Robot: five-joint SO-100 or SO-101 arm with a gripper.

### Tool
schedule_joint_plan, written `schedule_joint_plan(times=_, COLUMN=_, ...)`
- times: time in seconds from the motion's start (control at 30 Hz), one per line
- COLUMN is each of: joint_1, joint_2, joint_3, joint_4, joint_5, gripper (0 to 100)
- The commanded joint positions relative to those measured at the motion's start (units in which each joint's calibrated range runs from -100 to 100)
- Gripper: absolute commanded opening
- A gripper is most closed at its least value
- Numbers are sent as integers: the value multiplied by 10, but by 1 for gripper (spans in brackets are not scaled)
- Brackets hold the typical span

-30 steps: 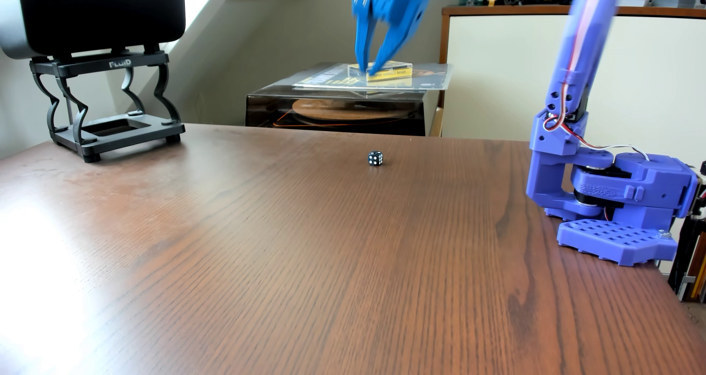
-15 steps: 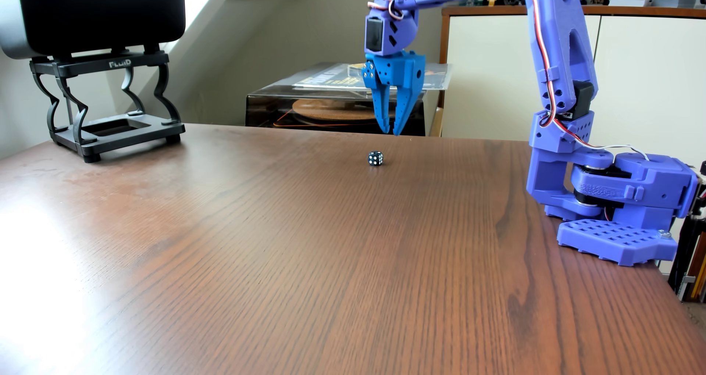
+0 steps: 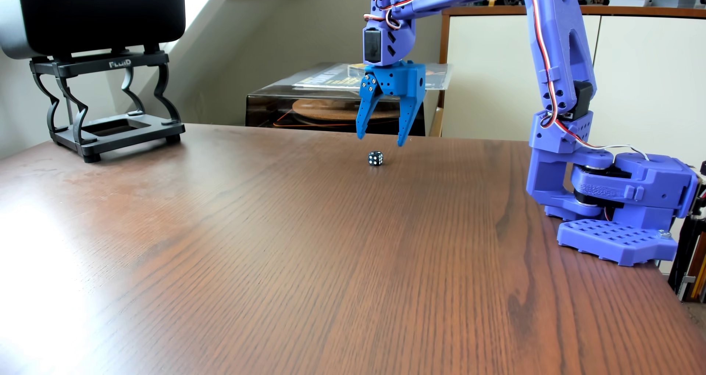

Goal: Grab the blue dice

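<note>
Out on the bare middle of the table [image 3: 267, 264] sits the dice [image 3: 375, 158], all alone with nothing crowding it — which I'd guess is deliberate, since something that tiny needs clear space on both sides for the fingers to come down. The gripper [image 3: 380, 141] hangs right above it, jaws spread wide and pointing straight down, tips clear of the wood and not touching the dice. From this angle the dice looks roughly between the two tips, maybe a touch toward the camera — hard to say. The arm [image 3: 554, 54] rises from its base [image 3: 619, 222] on the right edge, arches over, wrist bent down.
</note>
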Motion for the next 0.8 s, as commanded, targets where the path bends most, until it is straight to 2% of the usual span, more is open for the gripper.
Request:
schedule_joint_plan(times=0.0, joint_1=-15, joint_2=-10, joint_3=-9, joint_4=-12, joint_5=2, gripper=29)
schedule_joint_plan(times=0.37, joint_1=4, joint_2=19, joint_3=-7, joint_4=-63, joint_5=2, gripper=29)
schedule_joint_plan(times=0.77, joint_1=20, joint_2=26, joint_3=10, joint_4=-64, joint_5=3, gripper=29)
